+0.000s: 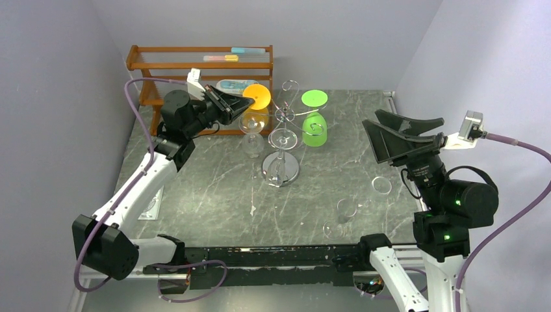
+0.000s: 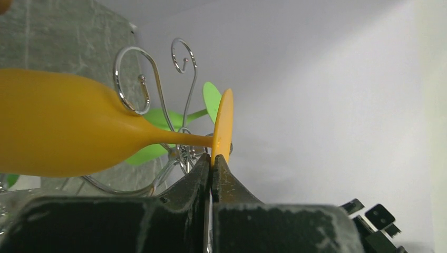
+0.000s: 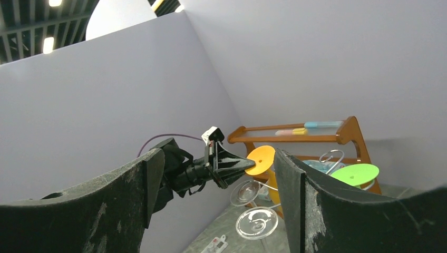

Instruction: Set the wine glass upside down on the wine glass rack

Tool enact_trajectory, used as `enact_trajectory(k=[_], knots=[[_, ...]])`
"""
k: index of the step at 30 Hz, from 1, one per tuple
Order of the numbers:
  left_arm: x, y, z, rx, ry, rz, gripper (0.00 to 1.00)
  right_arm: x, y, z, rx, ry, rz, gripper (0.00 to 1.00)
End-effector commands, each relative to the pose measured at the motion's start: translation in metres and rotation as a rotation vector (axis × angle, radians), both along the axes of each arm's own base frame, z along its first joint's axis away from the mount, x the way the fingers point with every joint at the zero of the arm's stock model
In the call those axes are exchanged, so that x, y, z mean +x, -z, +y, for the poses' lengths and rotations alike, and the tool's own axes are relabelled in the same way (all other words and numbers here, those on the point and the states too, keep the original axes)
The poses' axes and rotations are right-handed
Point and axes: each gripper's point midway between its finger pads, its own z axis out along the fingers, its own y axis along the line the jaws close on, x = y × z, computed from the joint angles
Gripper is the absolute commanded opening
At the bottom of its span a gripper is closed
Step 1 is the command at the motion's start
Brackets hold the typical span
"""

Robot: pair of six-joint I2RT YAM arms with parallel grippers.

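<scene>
Orange wine glass (image 2: 63,132): the view's left edge cuts its bowl.
Wine glass rack (image 2: 132,79): we cannot see its base behind the left end effector (image 2: 212,158).

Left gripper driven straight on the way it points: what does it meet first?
Probably the curled arms of the shiny chrome wire rack, just beyond the orange wine glass that the left gripper pinches by its foot. The green wine glass hangs behind them. Depth is unclear.

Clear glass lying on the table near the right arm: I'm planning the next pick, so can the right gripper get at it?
Probably yes. The right gripper is open and empty, and the clear glass lies in the open close to that arm's base, with nothing between them.
</scene>
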Motion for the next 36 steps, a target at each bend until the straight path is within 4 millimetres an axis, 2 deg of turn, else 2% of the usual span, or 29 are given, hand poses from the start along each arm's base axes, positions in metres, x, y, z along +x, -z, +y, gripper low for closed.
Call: enact_trajectory(k=[1,11,32,36], knots=[[-0.011,-0.025,-0.006,-0.073,0.087,-0.055,0.05,-0.009,-0.006,-0.003,-0.002,0.016,-0.024,0.80],[0.003,-0.029,-0.012,-0.073,0.095,-0.094,0.05,-0.010,-0.008,-0.005,0.001,0.024,-0.030,0.80],[0.025,-0.058,-0.014,-0.093,0.051,-0.171,0.05,-0.009,-0.005,0.003,-0.017,-0.019,-0.022,0.80],[0.029,-0.058,-0.016,-0.100,0.060,-0.168,0.05,-0.009,-0.005,0.002,-0.018,-0.011,-0.025,0.80]])
